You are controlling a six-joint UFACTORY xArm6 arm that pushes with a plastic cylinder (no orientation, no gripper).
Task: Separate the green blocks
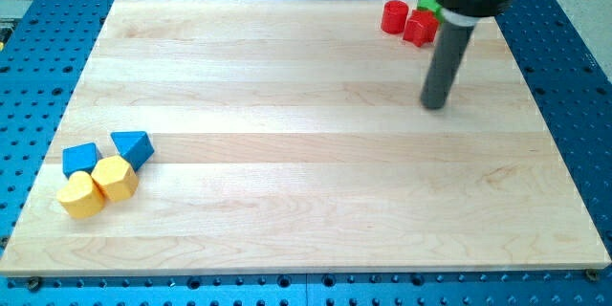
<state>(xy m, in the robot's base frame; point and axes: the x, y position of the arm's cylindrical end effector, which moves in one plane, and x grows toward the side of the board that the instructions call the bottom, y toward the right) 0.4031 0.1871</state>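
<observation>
A green block (428, 4) shows only as a small patch at the view's top right, mostly hidden behind the arm; I cannot tell its shape or whether a second green block is behind it. It touches a red block (419, 28), with a red cylinder (393, 16) just to its left. My tip (435, 105) rests on the board below these blocks, several block lengths below the red block, touching nothing.
At the view's bottom left a cluster sits close together: a blue block (80, 159), a blue triangular block (133, 147), a yellow hexagonal block (115, 178) and a yellow block (80, 195). The wooden board (306, 201) lies on a blue perforated table.
</observation>
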